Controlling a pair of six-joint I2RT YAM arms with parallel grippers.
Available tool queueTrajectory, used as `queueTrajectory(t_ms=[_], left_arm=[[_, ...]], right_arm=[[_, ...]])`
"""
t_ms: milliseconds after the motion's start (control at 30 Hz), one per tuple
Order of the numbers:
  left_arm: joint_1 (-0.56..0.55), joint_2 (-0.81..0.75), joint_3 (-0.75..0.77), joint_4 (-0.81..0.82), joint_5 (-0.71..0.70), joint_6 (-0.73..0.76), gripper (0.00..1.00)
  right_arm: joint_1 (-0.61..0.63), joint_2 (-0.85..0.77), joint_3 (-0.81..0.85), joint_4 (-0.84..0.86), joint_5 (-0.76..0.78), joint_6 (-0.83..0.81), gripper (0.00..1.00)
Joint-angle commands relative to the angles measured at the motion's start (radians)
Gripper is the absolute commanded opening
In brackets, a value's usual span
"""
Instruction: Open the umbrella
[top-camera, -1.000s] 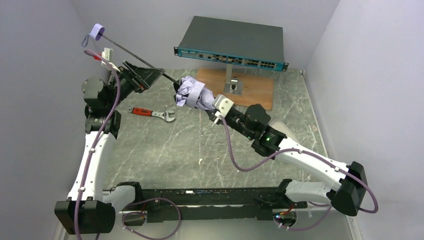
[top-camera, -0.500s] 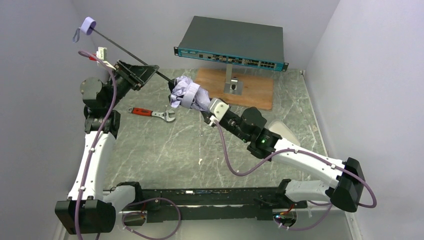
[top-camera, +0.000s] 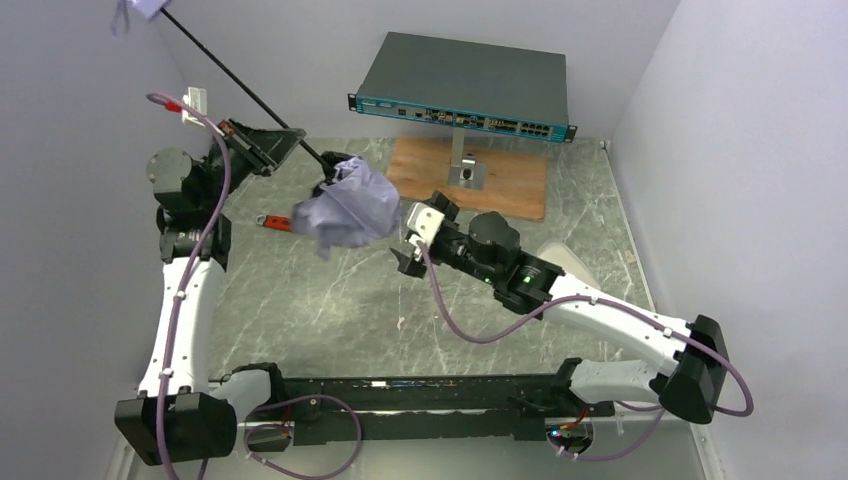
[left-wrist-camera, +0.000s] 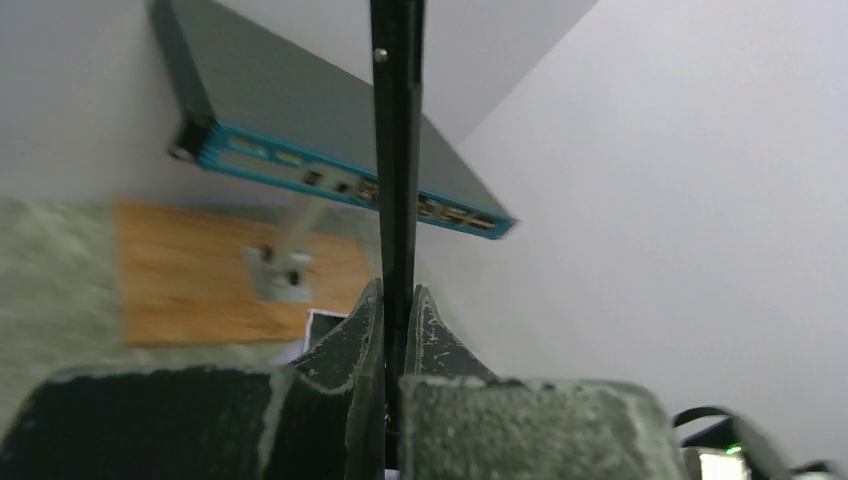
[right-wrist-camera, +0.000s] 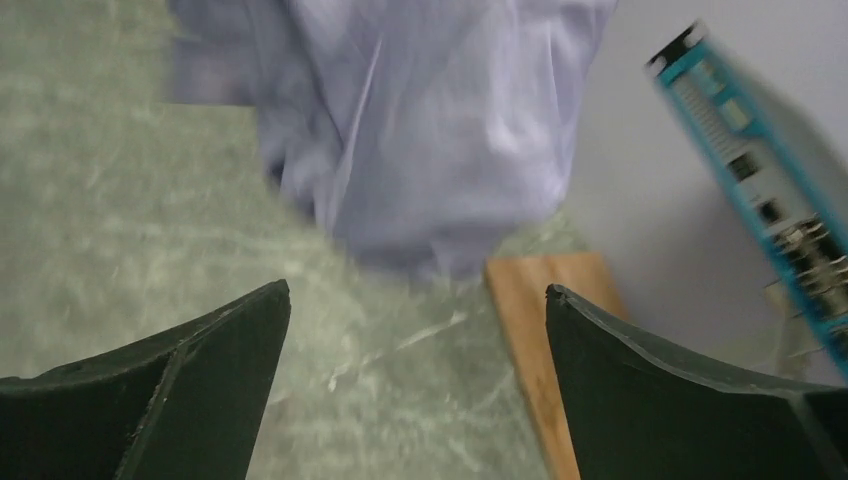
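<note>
The umbrella is held off the table, its pale lavender canopy (top-camera: 345, 208) hanging loose and crumpled, partly spread. Its thin black shaft (top-camera: 230, 80) slopes up to the left, ending at the lavender handle (top-camera: 150, 8) at the top edge of the view. My left gripper (top-camera: 290, 140) is shut on the shaft just above the canopy. In the left wrist view the shaft (left-wrist-camera: 397, 150) runs straight up from between the closed fingers of the left gripper (left-wrist-camera: 397, 295). My right gripper (top-camera: 415, 232) stands wide open just right of the canopy, holding nothing. In its wrist view the canopy (right-wrist-camera: 420, 130) lies ahead of the right gripper (right-wrist-camera: 417, 290).
A network switch (top-camera: 465, 85) stands on a post over a wooden board (top-camera: 500, 180) at the back. A red-handled wrench (top-camera: 275, 222) lies partly hidden under the canopy. A pale oblong case (top-camera: 565, 258) lies behind my right arm. Walls close in on both sides.
My left gripper closed on the shaft and tipped the handle higher. The right gripper let go of the canopy and drew back, and the fabric fell loose to the left.
</note>
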Motion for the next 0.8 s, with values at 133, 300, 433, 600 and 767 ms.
queueTrajectory(t_ms=[133, 300, 433, 600, 767], left_arm=[[-0.160, -0.093, 0.114, -0.269, 0.101, 0.873, 0.00], [-0.528, -0.139, 0.035, -0.402, 0.052, 1.022, 0.00], [-0.259, -0.137, 0.069, -0.465, -0.015, 1.263, 0.00], [-0.474, -0.120, 0.105, -0.501, -0.077, 1.372, 0.00], [-0.659, -0.216, -0.009, -0.432, -0.238, 1.373, 0.00]], right_arm=[[-0.335, -0.100, 0.110, -0.582, -0.403, 0.208, 1.00], [-0.399, -0.108, 0.167, -0.613, -0.497, 0.215, 1.00], [-0.427, -0.113, 0.203, -0.648, -0.497, 0.237, 1.00], [-0.443, -0.144, 0.178, -0.592, -0.487, 0.300, 1.00], [-0.445, -0.112, 0.200, -0.607, -0.489, 0.296, 0.99]])
